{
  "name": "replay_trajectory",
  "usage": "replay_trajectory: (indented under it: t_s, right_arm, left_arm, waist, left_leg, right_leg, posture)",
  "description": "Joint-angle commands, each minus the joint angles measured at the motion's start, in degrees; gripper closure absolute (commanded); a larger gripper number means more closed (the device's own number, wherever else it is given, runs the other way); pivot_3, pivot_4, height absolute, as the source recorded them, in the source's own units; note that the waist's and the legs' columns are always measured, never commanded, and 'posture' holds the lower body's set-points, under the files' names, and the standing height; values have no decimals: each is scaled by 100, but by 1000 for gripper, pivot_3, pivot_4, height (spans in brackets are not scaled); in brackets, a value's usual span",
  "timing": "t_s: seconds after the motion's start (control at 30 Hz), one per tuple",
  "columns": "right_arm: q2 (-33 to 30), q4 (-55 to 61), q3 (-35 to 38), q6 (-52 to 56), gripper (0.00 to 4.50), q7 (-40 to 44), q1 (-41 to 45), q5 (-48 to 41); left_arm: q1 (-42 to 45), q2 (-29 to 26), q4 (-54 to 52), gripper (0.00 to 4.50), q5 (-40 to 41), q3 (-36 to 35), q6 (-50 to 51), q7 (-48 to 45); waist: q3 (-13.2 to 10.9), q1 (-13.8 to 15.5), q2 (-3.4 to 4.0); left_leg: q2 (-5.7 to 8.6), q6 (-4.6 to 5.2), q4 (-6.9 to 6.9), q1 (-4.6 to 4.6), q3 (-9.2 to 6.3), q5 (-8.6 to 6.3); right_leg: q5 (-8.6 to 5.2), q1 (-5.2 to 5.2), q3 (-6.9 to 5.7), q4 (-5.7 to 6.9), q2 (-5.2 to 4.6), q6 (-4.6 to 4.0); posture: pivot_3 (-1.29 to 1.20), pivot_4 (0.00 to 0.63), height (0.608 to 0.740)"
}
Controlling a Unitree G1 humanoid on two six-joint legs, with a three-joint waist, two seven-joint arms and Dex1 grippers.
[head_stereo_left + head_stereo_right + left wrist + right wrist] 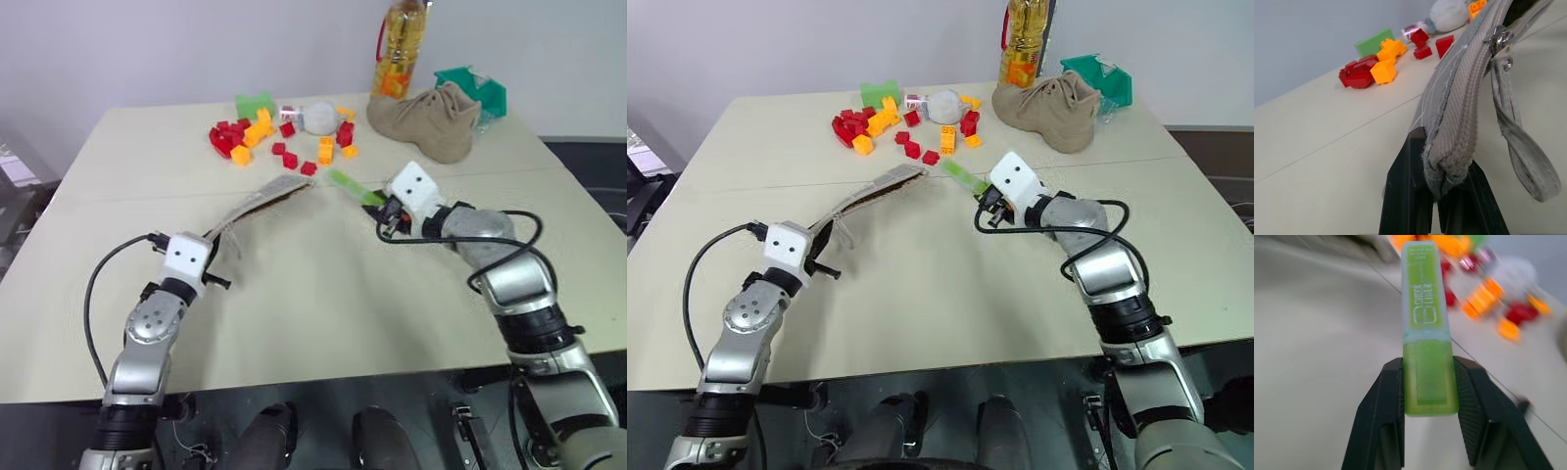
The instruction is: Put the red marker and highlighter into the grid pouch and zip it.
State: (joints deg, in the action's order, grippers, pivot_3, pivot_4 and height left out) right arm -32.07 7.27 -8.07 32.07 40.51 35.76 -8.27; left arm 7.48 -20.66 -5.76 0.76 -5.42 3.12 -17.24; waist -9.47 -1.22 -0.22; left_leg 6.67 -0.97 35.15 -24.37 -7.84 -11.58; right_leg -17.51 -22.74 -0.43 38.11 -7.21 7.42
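Right gripper (1429, 396) is pinching the highlighter (1426, 328) by its brighter green cap end, fingers (1382, 406) pressed on both flat sides, the pale translucent barrel sticking out ahead. From where I stand the highlighter (355, 187) is off the table (323, 304), pointing toward roughly 10 o'clock, at the raised far end of the grid pouch (263, 199).

Left gripper (1436, 196) has its fingers pressed together on the near end seam of the pouch (1464, 83), holding it up on edge so it runs away toward 1 o'clock. The grey zipper pull cord (1520, 147) hangs loose beside the seam.

Handling, my read: the highlighter looks light, rigid and smooth plastic, so it could twist or slide in a two-finger pinch; the grip on the flat faces near the cap looks sound, and leaves the long end free to lead into the opening. The pouch is soft fabric and sags along its length, so the mouth probably won't stay open on its own; the end seam is a fair anchor point. The cord is limp; the metal slider (1500, 35) is likely the firmer thing to pull for zipping.

Can't pick out the red marker; may be lost among the red and orange toy blocks (257, 135) at 12 o'clock, or inside the pouch.
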Motion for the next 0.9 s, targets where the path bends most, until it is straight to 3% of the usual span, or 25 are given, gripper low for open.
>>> replay_trajectory:
  t_s: [0.03, 0.9]
  right_arm:
    - [98, 429, 158, 124, 3639, 132, -18, -318]
    - [276, 493, -215, 689, 3639, 6, -3, -205]
  left_arm:
    - [66, -53, -130, 4500, 60, -46, -116, -47]
    - [68, 5, -258, 4500, 23, 40, -134, -138]
  waist:
    - [0, 30, -1]
    - [-1, 55, -1]
  left_leg:
    - [0, 0, 2, 0, 0, 0]
    - [3, -1, 5, -1, 0, 0]
  right_leg:
    - [1, 0, 0, 0, 0, -1]
    - [2, 1, 1, -3, -2, -4]
  posture:
    - [0, 150, 740]
    - [0, 150, 740]
